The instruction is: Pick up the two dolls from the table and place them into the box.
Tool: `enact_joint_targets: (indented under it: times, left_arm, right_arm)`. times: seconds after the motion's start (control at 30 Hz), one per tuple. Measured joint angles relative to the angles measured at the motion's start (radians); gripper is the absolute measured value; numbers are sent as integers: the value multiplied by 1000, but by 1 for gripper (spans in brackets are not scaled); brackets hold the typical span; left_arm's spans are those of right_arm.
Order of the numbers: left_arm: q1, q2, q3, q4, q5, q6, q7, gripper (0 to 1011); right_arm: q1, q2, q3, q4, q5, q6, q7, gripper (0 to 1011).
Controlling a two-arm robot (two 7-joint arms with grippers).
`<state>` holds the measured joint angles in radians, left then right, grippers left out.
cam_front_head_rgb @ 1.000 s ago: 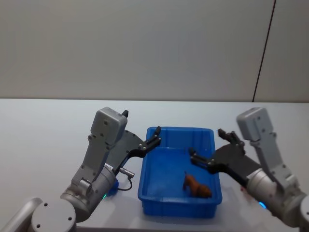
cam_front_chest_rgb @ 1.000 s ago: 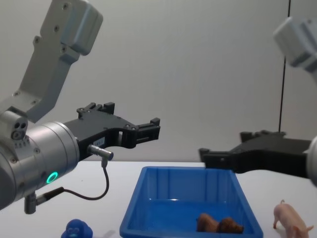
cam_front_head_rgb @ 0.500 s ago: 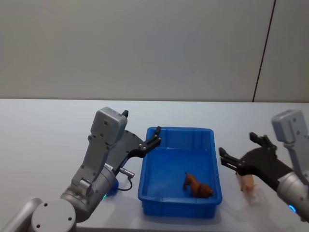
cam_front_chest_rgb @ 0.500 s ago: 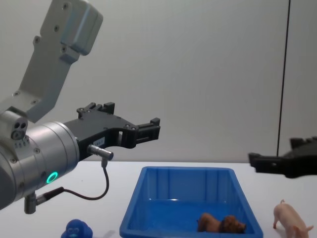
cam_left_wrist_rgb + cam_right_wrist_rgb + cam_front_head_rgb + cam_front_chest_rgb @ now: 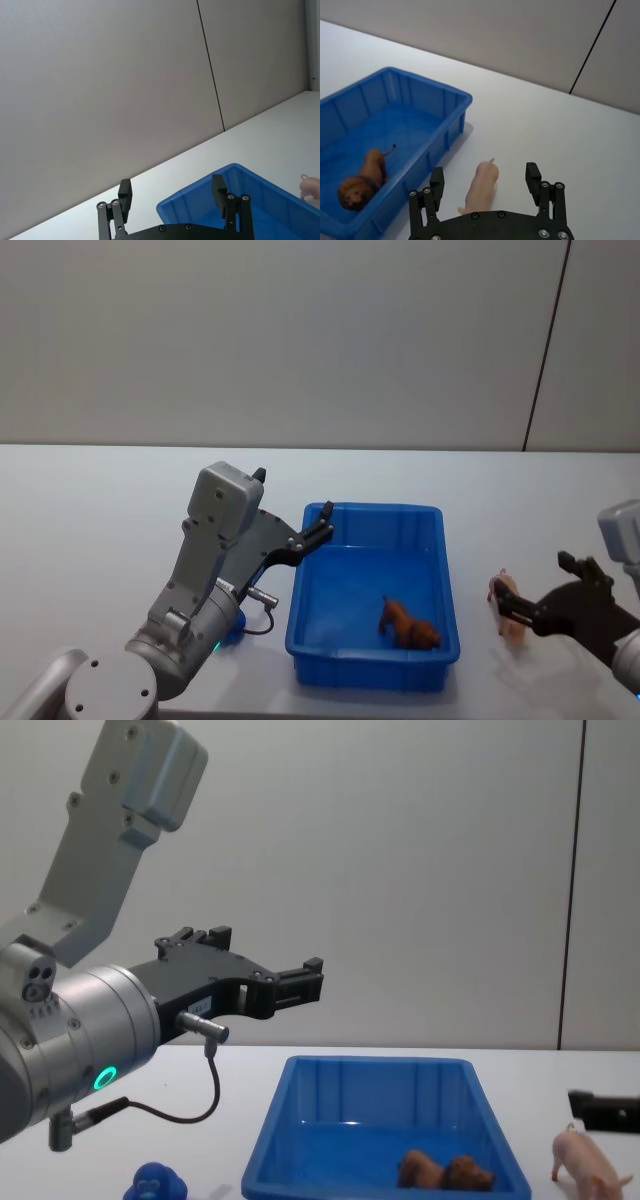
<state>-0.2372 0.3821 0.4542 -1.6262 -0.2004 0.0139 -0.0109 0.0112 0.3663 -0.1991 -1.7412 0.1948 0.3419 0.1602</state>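
Now we see the right gripper point(image 5: 484, 172) low over the worktop point(image 5: 90, 540), right of the blue box point(image 5: 301, 605), its jaws spread wide and holding nothing. The pink toy pig point(image 5: 585, 1167) stands on the worktop just beside the box's right wall, beneath those jaws and apart from them. Inside the box, toward its near right corner, lies the brown toy lion point(image 5: 408, 626). Our left gripper point(image 5: 171, 186) hangs raised by the box's far left corner, jaws likewise wide and empty. A small blue figure point(image 5: 155, 1183) sits left of the box.
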Motion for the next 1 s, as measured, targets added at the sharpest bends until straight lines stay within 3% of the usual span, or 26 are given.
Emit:
enact_joint_targets:
  times: [0.43,1.0]
  left_arm:
    - [0,0,0,0,0,0,0,1001]
    - [0,0,0,0,0,0,0,1001]
  right_arm:
    - [-20,4,-3,37,-3,37,5,1001]
    - [21,-45,-28,129,-28,59,-1,1001]
